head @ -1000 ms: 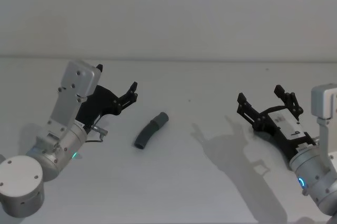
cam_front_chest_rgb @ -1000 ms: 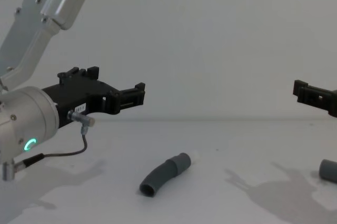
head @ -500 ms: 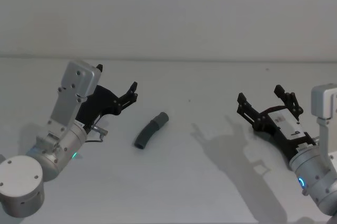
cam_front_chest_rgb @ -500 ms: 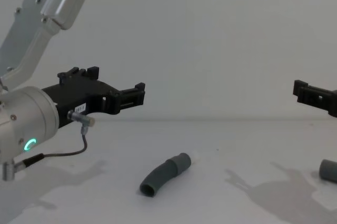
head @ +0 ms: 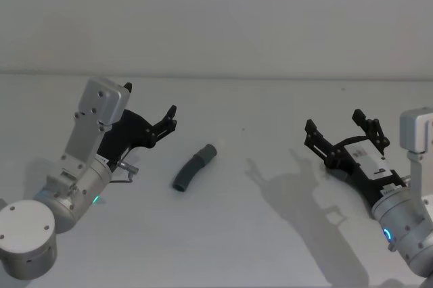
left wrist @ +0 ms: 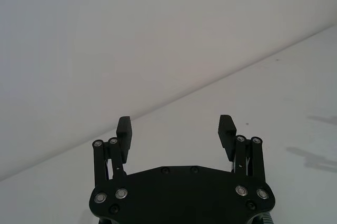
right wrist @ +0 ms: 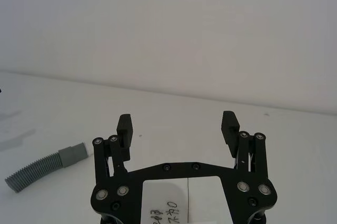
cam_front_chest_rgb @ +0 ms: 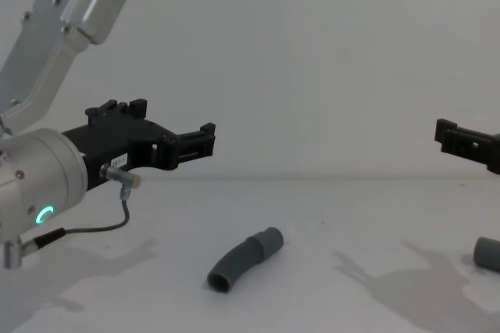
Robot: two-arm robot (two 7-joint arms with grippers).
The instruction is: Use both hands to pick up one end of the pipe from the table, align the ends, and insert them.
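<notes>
A curved, dark grey ribbed pipe piece [head: 194, 168] lies on the white table [head: 223, 241] between the two arms, its smooth cuff pointing away from me. It also appears in the chest view [cam_front_chest_rgb: 244, 259] and the right wrist view [right wrist: 45, 166]. The grey cuff of a second pipe piece [cam_front_chest_rgb: 487, 253] sits at the right edge of the chest view. My left gripper [head: 169, 117] hovers open to the left of the curved piece, above the table, holding nothing [left wrist: 175, 129]. My right gripper [head: 335, 122] hovers open well to its right, also holding nothing [right wrist: 177, 126].
A plain white wall [head: 216, 17] rises behind the table's far edge. The right gripper's shadow falls on the tabletop to the right of the curved piece. A thin cable [cam_front_chest_rgb: 94, 230] hangs from the left wrist.
</notes>
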